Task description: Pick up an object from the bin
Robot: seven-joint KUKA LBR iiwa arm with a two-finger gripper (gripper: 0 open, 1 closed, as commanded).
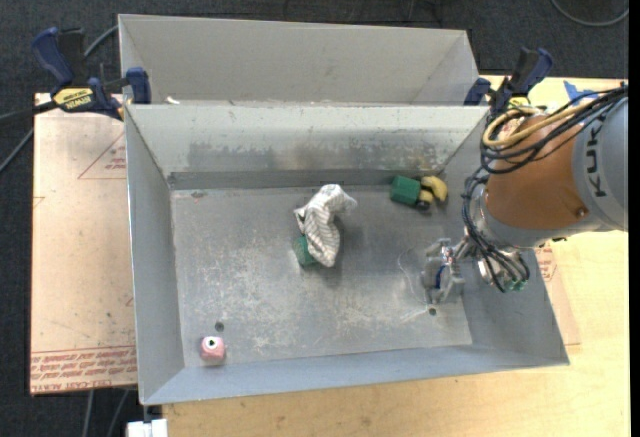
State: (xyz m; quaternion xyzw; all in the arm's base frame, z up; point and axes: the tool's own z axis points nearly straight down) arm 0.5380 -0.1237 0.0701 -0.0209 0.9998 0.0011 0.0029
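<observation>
Pictured low over bare floor at the right end of the grey metal bin, on an orange-covered arm reaching in from the right: jaws pointing down at the floor, whether spread or clenched impossible to tell. Nearest, back against the rear wall, a green block touching a yellow piece; near the middle, well apart from the jaws, a crumpled white-and-grey cloth lying partly over a green lump. Alone in the front left corner, a small pink cylinder.
</observation>
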